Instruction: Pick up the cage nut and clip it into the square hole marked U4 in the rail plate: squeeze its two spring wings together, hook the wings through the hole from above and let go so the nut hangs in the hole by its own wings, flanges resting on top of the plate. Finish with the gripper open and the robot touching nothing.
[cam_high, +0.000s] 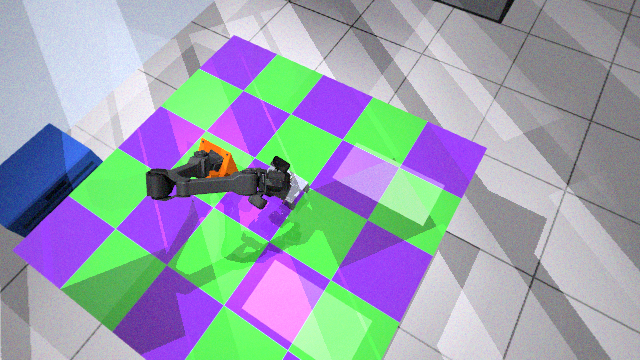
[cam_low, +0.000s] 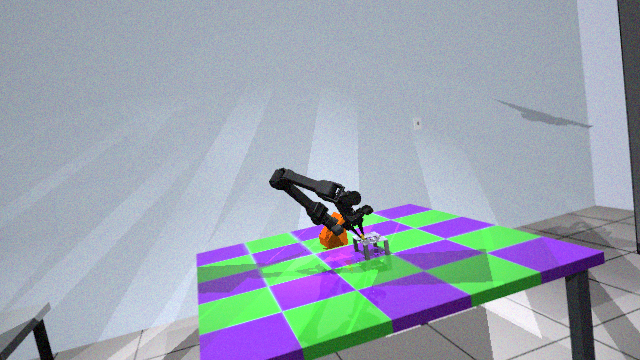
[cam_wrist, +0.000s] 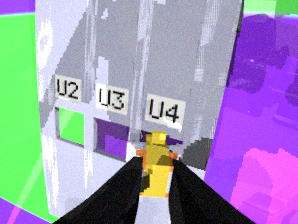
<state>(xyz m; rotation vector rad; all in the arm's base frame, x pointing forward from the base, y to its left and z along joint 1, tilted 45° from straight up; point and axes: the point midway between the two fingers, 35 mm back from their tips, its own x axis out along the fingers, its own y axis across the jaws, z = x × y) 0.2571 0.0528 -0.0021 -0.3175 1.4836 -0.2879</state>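
Gripper (cam_high: 295, 192) (cam_low: 362, 237) (cam_wrist: 154, 167) pinches the yellow nut (cam_low: 363, 238) (cam_wrist: 157, 167) at the U4 hole (cam_wrist: 175, 140) of the plate (cam_high: 299, 186) (cam_low: 376, 237) (cam_wrist: 172, 60); I cannot tell how deep its wings sit. The plate stands on legs, well inside all four edges of the tabletop (cam_high: 392, 250) (cam_low: 425, 295), apart from every corner.

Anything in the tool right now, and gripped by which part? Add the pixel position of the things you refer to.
Yes: the tool (cam_high: 298, 192) (cam_low: 362, 237) (cam_wrist: 154, 167) holds the nut (cam_wrist: 156, 174), pinched by its opposite sides. Whether the pads press right on the spring wings can't be told.
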